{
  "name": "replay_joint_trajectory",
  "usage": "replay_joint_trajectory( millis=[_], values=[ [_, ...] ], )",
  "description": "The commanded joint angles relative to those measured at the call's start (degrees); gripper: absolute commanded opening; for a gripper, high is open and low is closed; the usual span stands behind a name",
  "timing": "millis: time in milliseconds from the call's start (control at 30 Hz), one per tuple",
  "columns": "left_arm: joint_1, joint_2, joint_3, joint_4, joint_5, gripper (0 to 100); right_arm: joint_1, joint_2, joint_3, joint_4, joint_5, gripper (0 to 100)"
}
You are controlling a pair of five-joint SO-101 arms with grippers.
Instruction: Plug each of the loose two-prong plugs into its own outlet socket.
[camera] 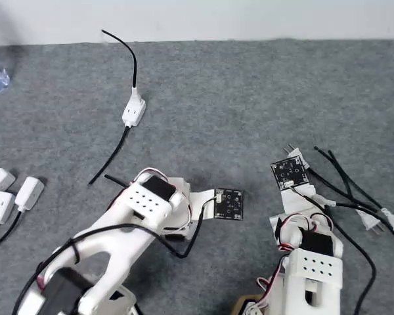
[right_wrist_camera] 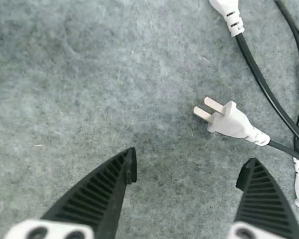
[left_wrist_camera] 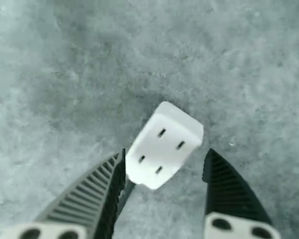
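Our left tool [left_wrist_camera: 165, 153] is open and holds nothing. A white socket [left_wrist_camera: 164, 144] lies flat on the grey bench [camera: 249, 98], with its near end between the two black fingers [left_wrist_camera: 104, 194]. It is very close to one finger, but we cannot tell if it touches. Its little slots [left_wrist_camera: 162, 132] face up at us.

Our right tool [right_wrist_camera: 189, 159] is open and holds nothing too. A white plug [right_wrist_camera: 231, 121] lies on the bench just past it, nearer to one finger than the other. Its two prongs [right_wrist_camera: 207, 108] point away from its black cord [right_wrist_camera: 284, 147]. Another plug [right_wrist_camera: 224, 9] lies farther off.

We think the step now is to grab this socket and this plug. To do it well, we should slide the right tool over so the plug sits in the middle. Then we pinch the white body, not the prongs and not the cord. The prongs must stick out free. The left tool should squeeze the socket by its sides and not cover the slots. Then we line the prongs up straight with one pair of slots and push slowly. If the plug is tilted, it may slip or shove the socket away
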Motion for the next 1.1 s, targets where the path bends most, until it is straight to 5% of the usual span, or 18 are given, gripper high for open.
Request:
replay_joint_trajectory(
  millis=[0,167,367,1067],
  values=[
    [-0.5,5.3,-0.7,-4.8,-0.9,24,0.7,-0.1,-2.9,-1.1,-0.4,31.3],
    [-0.4,7.2,-1.3,-6.3,-0.8,23,0.7,-0.1,-2.8,-1.1,-0.4,31.3],
    [-0.6,7.2,-2.9,-6.2,-0.9,1,0.7,-0.1,-2.7,-1.2,-0.4,31.3],
    [-5.6,7.9,-5.0,-12.2,3.4,6,0.7,-0.1,-2.7,-1.2,-0.4,31.3]
  ],
)
